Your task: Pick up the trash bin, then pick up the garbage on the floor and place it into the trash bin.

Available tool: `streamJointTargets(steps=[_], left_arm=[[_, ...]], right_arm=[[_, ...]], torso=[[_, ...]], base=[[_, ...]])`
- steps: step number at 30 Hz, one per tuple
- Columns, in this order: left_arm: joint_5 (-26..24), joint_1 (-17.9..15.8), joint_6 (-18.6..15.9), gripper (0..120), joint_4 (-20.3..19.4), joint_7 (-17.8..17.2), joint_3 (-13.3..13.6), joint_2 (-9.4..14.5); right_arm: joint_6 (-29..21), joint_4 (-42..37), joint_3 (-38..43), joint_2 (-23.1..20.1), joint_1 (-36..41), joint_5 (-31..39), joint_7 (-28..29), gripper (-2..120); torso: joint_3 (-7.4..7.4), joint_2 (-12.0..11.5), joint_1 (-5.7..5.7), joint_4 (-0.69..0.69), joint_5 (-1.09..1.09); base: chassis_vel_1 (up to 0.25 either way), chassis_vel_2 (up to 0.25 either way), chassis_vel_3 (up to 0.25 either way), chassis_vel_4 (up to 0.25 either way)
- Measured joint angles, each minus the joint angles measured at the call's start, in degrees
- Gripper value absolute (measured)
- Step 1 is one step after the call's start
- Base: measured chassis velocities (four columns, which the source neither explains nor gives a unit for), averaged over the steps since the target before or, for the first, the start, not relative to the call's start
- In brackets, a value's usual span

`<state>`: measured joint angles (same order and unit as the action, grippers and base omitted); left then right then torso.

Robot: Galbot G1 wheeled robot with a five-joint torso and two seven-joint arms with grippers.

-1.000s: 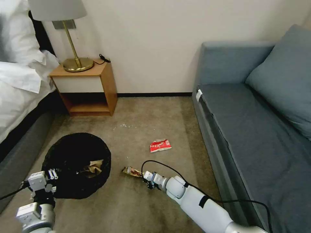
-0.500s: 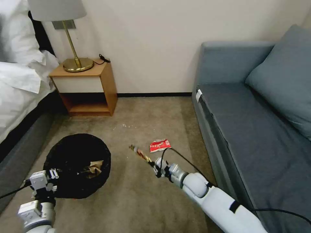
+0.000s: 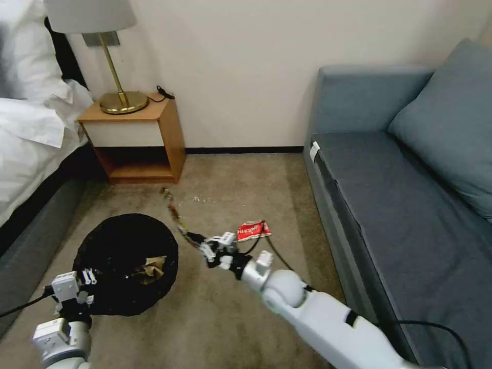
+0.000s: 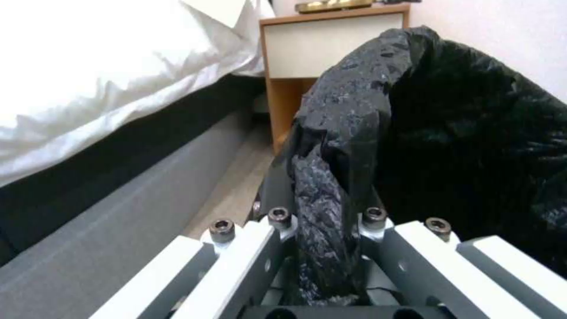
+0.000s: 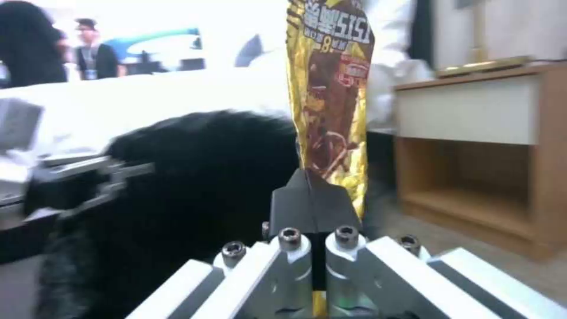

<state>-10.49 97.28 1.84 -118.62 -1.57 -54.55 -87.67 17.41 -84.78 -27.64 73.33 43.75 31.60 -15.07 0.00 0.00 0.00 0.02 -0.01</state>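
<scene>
The trash bin (image 3: pixel 118 241), lined with a crinkly black bag, sits low at my left with crumpled brown paper (image 3: pixel 152 268) inside. My left gripper (image 3: pixel 86 281) is shut on its left rim; the left wrist view shows the fingers pinching the black bag (image 4: pixel 331 177). My right gripper (image 3: pixel 199 241) is shut on one end of the gold-brown snack wrapper (image 3: pixel 174 210), held in the air just right of the bin's rim. In the right wrist view the wrapper (image 5: pixel 331 88) stands above the shut jaws, with the bin (image 5: pixel 195 186) behind. A red-and-white packet (image 3: pixel 252 230) lies on the carpet to the right.
A wooden nightstand (image 3: pixel 154 138) with a brass lamp (image 3: pixel 122 101) stands against the back wall. The bed (image 3: pixel 31 138) runs along the left. A blue-grey sofa (image 3: pixel 410 205) takes up the right side. Open carpet lies between them.
My right gripper has lifted the snack wrapper off the floor and carried it left and away from me, up to the bin's rim. The left gripper and bin have barely moved.
</scene>
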Motion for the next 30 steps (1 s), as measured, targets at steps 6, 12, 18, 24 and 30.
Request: streamJointTargets(steps=[6, 12, 18, 24, 30], left_arm=[[-1.7, 0.3, -1.2, 6, -1.9, 0.3, 0.2, -0.5], [-4.6, 0.7, -2.8, 6, -3.9, 0.5, 0.6, -0.7], [-5.1, 1.0, -2.8, 6, -3.9, 0.5, 0.6, -0.8], [-5.1, 1.2, -2.8, 6, -3.9, 0.5, 0.5, -0.8], [-4.8, 1.3, -2.5, 6, -3.7, 0.5, -0.2, -0.4]], right_arm=[[0.6, 1.9, -4.4, 1.1, -1.5, -0.5, 0.3, 0], [0.5, 2.7, -5.1, 1.5, -0.9, -1.7, -0.6, 0], [0.1, 2.6, -4.5, 1.3, -0.2, -2.1, -0.7, 12], [-0.1, 2.0, -3.8, 1.2, 0.5, -3.1, -1.2, 35], [0.9, -0.9, 0.8, 0.7, 1.9, -3.2, -1.3, 64]], torso=[[0.00, 0.0, 0.00, -0.01, 0.00], [0.00, 0.0, 0.00, -0.02, 0.01], [0.00, 0.0, 0.00, -0.02, 0.01], [0.00, 0.0, 0.00, -0.02, 0.01], [0.00, 0.0, 0.00, -0.01, 0.01]], base=[[0.000, 0.000, 0.000, 0.000], [0.000, 0.000, 0.000, 0.000], [0.000, 0.000, 0.000, 0.000], [0.000, 0.000, 0.000, 0.000], [0.000, 0.000, 0.000, 0.000]])
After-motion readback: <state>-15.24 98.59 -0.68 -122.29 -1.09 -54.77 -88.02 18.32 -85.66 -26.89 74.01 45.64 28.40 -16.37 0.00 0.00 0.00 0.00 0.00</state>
